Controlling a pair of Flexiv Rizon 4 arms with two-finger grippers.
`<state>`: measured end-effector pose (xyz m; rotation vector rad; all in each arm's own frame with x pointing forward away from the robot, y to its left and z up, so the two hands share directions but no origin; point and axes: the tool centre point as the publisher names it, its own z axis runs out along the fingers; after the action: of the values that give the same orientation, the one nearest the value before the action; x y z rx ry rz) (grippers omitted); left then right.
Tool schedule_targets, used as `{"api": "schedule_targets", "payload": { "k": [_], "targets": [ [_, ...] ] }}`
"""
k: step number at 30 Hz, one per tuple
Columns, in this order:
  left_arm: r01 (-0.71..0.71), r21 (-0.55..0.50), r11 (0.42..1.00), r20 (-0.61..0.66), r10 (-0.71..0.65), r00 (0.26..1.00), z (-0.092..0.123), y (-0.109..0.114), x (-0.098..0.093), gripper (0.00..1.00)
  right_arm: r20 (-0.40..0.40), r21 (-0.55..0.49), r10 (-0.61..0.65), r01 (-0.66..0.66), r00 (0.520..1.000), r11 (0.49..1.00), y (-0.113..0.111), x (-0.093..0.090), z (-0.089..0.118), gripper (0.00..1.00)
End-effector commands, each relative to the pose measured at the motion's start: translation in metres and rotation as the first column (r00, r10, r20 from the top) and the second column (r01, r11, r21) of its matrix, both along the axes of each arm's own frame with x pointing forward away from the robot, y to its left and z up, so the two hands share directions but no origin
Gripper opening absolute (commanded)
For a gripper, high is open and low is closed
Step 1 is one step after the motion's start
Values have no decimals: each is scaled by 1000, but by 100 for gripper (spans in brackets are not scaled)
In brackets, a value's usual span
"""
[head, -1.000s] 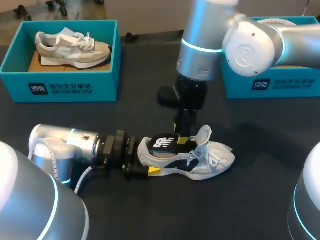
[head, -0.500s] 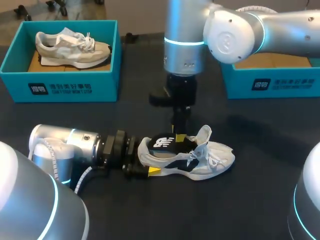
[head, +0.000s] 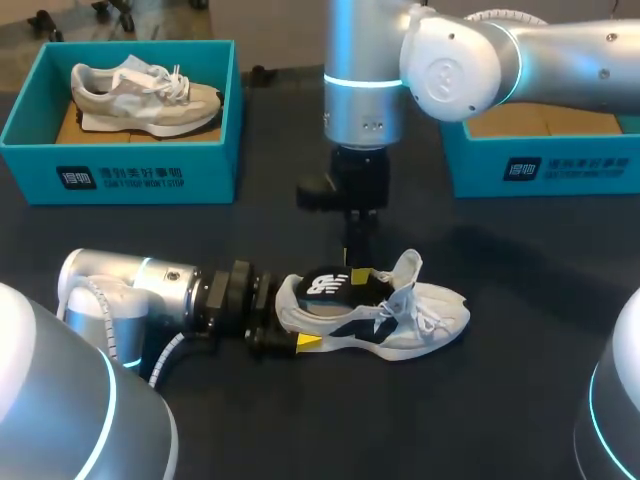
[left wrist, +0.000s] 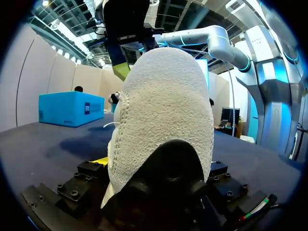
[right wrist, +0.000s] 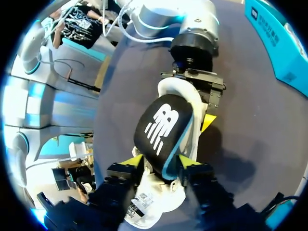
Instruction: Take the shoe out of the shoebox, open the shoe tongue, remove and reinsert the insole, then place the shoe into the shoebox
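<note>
insole [right wrist: 163,125] between right gripper [right wrist: 161,163] tips, atop shoe [head: 420,315]

Two teal shoeboxes [head: 120,175], two shoes [head: 145,95], one black insole [head: 325,287], two robot arms [head: 130,290].

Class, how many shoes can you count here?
2: a beige sneaker in the left shoebox, a white sneaker on the table; the right shoebox may hide another.

White-and-black shoe [head: 405,318] sole down, heel clamped in left pincer [head: 290,322]. Black insole [right wrist: 163,125], white logo, raised half out, one end pinched in right pincer [right wrist: 161,162].
</note>
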<state>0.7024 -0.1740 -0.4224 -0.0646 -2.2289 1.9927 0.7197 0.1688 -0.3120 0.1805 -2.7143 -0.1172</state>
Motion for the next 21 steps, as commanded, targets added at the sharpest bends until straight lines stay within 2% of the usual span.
{"api": "schedule_targets", "payload": {
  "k": [1, 5, 11, 13, 21],
  "targets": [
    [-2, -1, 1000, 0, 2, 1000, -1, 0, 0, 0, 13, 15, -13, 13, 1000, 1000, -7, 1, 1, 100],
    [-2, -1, 1000, 0, 2, 1000, -1, 0, 0, 0, 16, 11, -12, 11, 1000, 1000, -6, 4, 7, 100],
    [-2, -1, 1000, 0, 2, 1000, -1, 0, 0, 0, -35, 43, 24, -23, 999, 999, -2, 6, 15, 100],
    [-2, -1, 1000, 0, 2, 1000, -1, 0, 0, 0, -28, 16, 29, -29, 999, 999, -1, 5, 19, 100],
    [-2, -1, 1000, 0, 2, 1000, -1, 0, 0, 0, -28, 16, 29, -29, 999, 999, -1, 5, 19, 100]
  ]
}}
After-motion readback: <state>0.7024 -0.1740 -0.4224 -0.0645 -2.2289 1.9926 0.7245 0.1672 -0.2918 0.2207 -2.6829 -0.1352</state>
